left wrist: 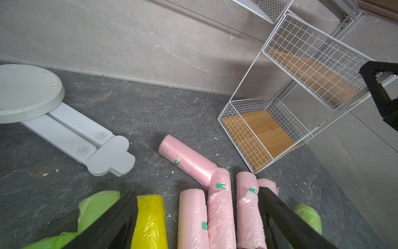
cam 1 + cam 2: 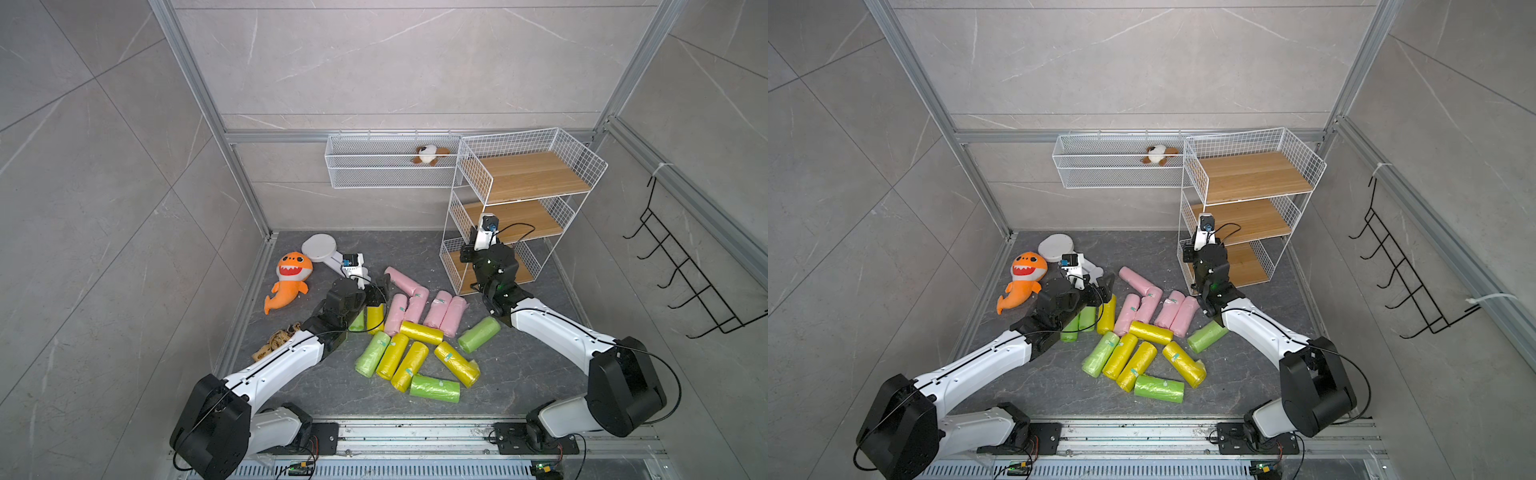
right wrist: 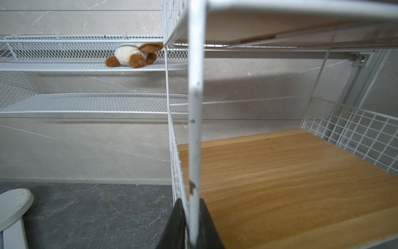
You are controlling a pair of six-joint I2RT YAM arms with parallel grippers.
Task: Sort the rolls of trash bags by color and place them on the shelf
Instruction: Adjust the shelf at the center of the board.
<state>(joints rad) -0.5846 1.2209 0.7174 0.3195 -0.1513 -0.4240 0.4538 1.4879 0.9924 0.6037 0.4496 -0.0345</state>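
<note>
Pink rolls, yellow rolls and green rolls lie in a loose heap on the dark floor. The shelf stands at the back right with bare wooden tiers. My left gripper hangs open over the heap's left end, its jaws spanning several pink rolls, with a yellow roll and a green roll beside one finger. My right gripper is shut on the shelf's white front corner post, at mid height by the middle tier.
An orange shark plush and a white folding stand lie at the back left. A long white wire basket holding a small brown-and-white plush hangs on the back wall. A black hook rack is on the right wall.
</note>
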